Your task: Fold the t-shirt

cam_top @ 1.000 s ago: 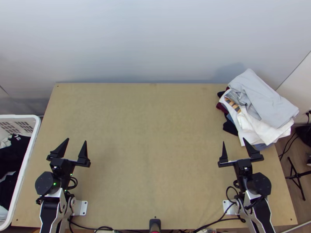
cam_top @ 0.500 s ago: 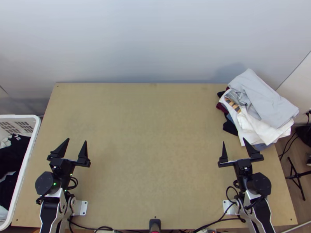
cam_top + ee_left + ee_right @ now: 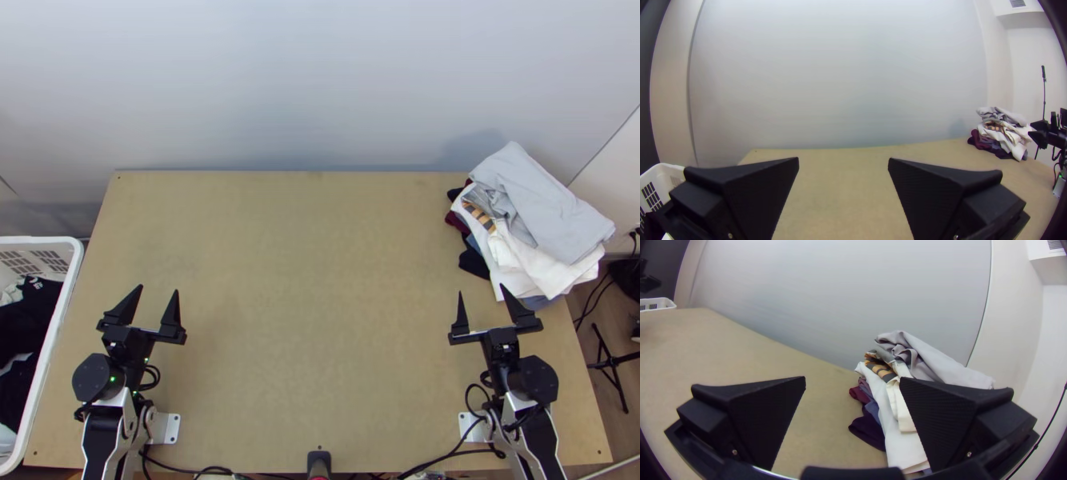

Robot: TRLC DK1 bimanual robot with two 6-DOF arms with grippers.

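Clothes pile [image 3: 552,210]: loosely folded, grey atop white, desk's [image 3: 304,280] far right corner.
Basket [image 3: 70,276]: bunched dark clothing [image 3: 36,312], cut off at left.
T-shirt: which piece, unclear.
Left claw [image 3: 158,289], right claw [image 3: 482,290]: wide open.

"Any lettering you can read, anywhere?"

"None. The closest thing to it is a small pale mark [image 3: 35,282] on the dark cloth [image 3: 44,308] in the white basket [image 3: 32,239]."

"Where's that from the left gripper [image 3: 158,290]?"

"Off to its left, about level with its tips, past the outer finger."

"Letters, or a number?"

"Can't tell. It's too small to make out, so I won't put a word to it."

"And what it stands on, you're sure of that?"

"Yes, the dark cloth, up near the top of what shows of it."
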